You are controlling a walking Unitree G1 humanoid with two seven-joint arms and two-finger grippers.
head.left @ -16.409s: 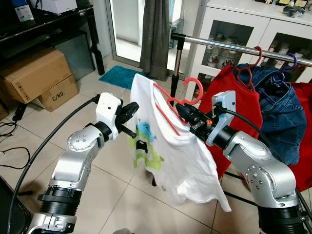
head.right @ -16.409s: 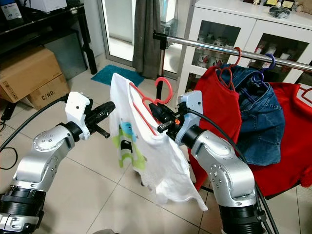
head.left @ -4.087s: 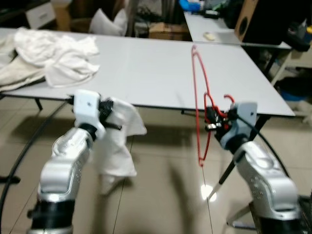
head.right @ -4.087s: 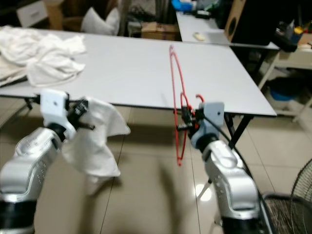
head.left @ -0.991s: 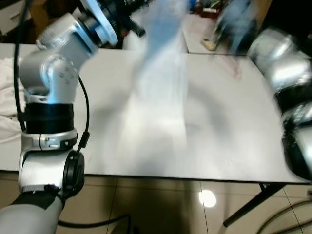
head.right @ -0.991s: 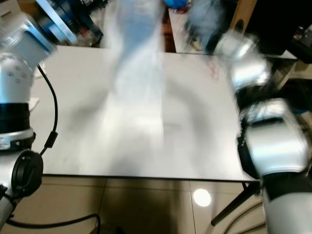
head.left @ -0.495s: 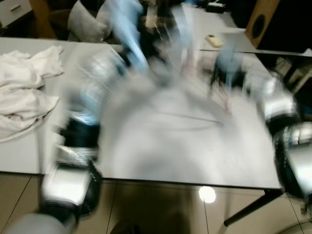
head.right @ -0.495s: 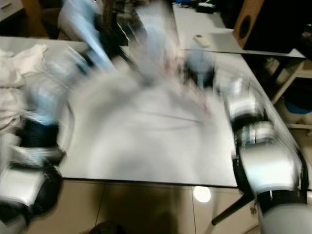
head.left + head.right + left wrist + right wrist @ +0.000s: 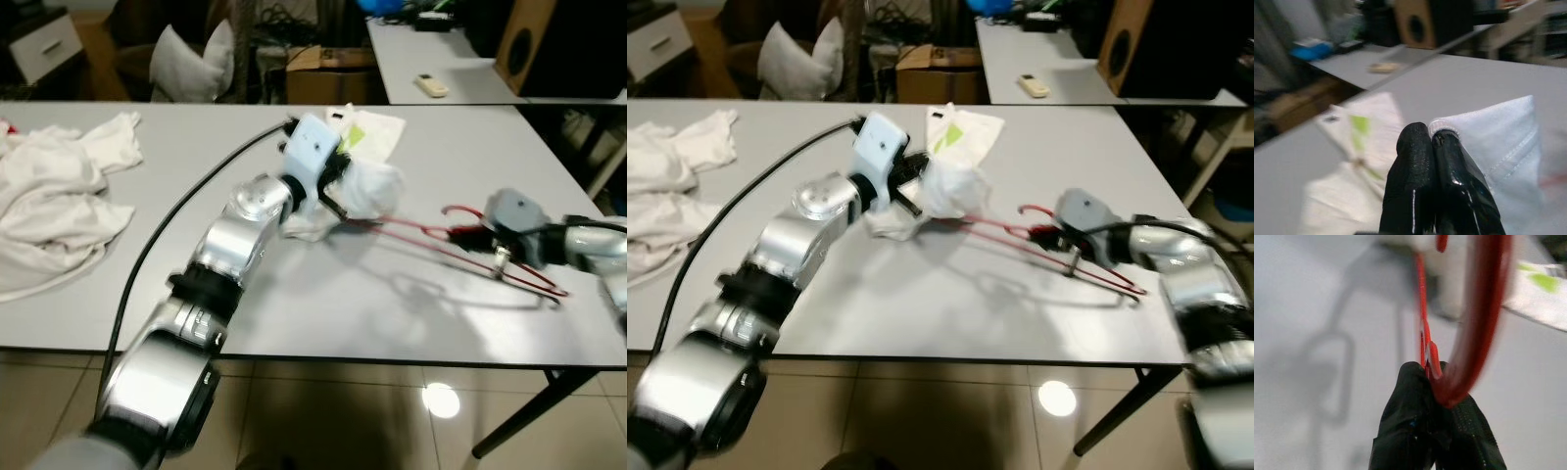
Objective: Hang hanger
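A white T-shirt [image 9: 369, 186] with a green print lies bunched near the middle of the grey table [image 9: 323, 323]. My left gripper [image 9: 336, 192] is shut on its hem; the left wrist view has the black fingers [image 9: 1418, 161] pinched on the white cloth [image 9: 1498, 142]. A red wire hanger [image 9: 436, 247] lies low over the table, one end under the shirt and the other near the table's right edge. My right gripper [image 9: 478, 235] is shut on the hanger just below its hook. In the right wrist view the fingers [image 9: 1410, 401] clamp the red wire [image 9: 1484, 308].
A heap of white clothes [image 9: 49, 206] covers the table's left end. Behind stands a second table [image 9: 460, 93] with a remote [image 9: 431, 86] and a brown speaker [image 9: 549, 44]; left of it are a cardboard box [image 9: 323, 73] and a pillow [image 9: 191, 59]. Tiled floor lies below the near edge.
Some earlier frames are smeared by fast motion. Both arms have moved, and the shirt and the hanger now rest on the table. The camera has shifted too.
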